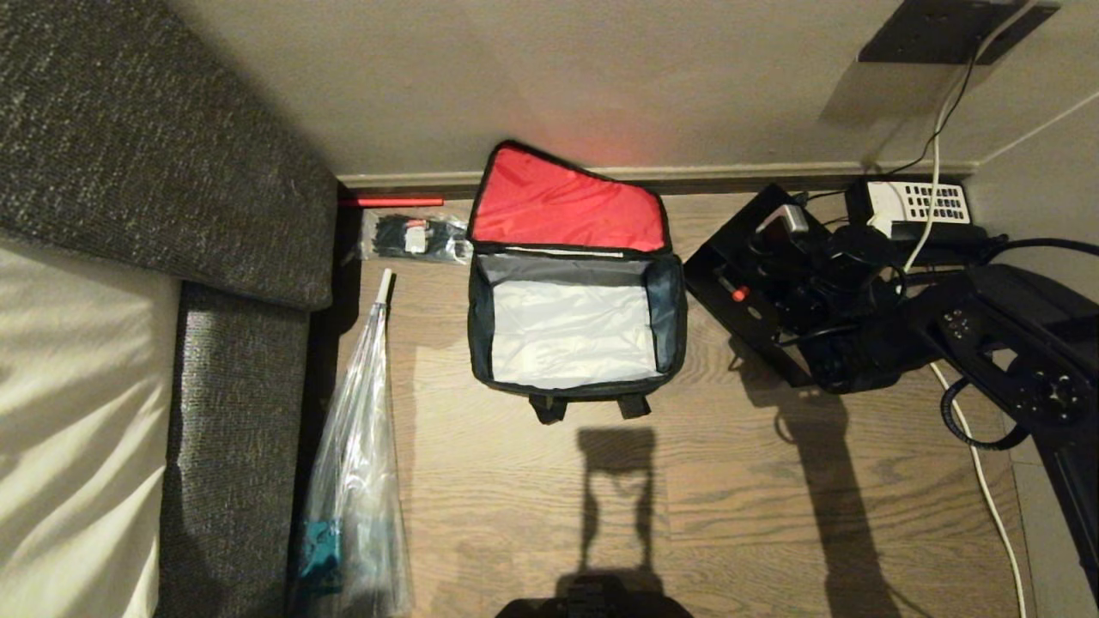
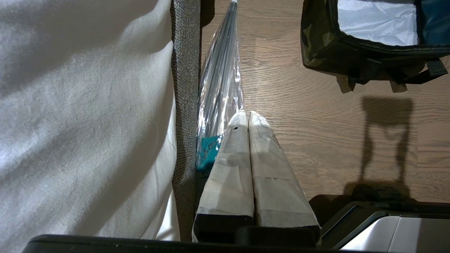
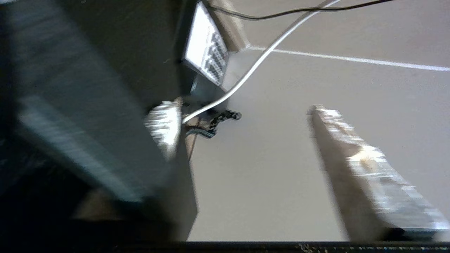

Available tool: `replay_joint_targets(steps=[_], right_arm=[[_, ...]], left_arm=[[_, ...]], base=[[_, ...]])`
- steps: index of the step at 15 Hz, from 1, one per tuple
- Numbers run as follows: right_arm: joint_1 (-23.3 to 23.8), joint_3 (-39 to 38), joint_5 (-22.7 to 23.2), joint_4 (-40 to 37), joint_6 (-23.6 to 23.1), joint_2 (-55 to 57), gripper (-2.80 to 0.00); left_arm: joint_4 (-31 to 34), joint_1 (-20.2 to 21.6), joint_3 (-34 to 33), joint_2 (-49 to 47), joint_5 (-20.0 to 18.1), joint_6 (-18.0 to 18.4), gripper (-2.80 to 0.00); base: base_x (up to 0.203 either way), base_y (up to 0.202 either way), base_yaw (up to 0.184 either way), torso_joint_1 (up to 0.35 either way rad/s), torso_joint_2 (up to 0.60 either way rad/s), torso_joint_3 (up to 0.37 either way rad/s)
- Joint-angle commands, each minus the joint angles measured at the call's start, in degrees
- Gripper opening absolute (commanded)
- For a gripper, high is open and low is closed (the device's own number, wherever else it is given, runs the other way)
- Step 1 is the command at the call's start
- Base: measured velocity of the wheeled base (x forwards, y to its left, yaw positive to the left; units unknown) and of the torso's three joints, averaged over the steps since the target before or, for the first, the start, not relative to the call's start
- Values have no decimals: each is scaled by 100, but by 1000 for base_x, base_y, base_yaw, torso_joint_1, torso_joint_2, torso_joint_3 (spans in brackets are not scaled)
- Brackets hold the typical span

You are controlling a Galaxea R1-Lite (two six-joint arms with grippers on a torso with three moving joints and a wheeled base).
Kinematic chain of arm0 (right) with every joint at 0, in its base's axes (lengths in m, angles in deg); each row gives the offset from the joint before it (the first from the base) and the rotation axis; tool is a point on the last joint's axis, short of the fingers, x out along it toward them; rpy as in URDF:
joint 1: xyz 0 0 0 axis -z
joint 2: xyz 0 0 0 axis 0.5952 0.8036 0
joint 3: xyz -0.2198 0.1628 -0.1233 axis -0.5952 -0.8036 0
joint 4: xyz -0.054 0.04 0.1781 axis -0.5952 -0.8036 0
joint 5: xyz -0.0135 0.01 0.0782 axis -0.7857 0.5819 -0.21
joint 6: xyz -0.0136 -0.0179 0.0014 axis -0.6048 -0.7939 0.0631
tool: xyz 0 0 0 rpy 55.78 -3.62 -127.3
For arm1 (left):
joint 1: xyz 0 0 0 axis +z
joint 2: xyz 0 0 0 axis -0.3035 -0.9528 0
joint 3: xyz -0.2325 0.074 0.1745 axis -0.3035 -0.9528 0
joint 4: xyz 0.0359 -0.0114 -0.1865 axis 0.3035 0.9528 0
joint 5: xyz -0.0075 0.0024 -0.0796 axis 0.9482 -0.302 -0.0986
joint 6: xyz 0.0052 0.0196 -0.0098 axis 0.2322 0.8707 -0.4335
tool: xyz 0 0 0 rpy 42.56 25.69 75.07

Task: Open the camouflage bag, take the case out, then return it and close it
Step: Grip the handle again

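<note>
Head view: bag [image 1: 573,335] lies open on the floor, red lid back, grey inside bare; black case [image 1: 755,283] sits just right of it under the right arm. Left wrist view: left gripper [image 2: 248,117] pressed closed, holding nothing. Right wrist view: right gripper [image 3: 242,130] fingers apart beside the case.

The head camera looks down at the floor [image 1: 755,515] from high up. The left wrist camera sits low by the couch [image 2: 182,70] and faces the umbrella; both views share the bag [image 1: 577,378]. The right wrist camera is close to the phone [image 3: 205,49], also seen from above [image 1: 917,203].
</note>
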Motion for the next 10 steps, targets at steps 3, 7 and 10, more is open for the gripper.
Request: replay_joint_targets(steps=[3, 7, 10], right_arm=[[-5, -41, -44, 54, -16, 40, -280], [-49, -119, -44, 34, 10, -7, -280], [-71, -157, -44, 38, 1, -162, -280]], left_arm=[[-2, 0, -1, 18, 4, -2, -280], [-2, 0, -1, 18, 4, -2, -280], [-2, 0, -1, 18, 11, -2, -280]], base=[[0, 0, 0, 0, 0, 0], [0, 0, 0, 0, 0, 0], [0, 0, 0, 0, 0, 0]])
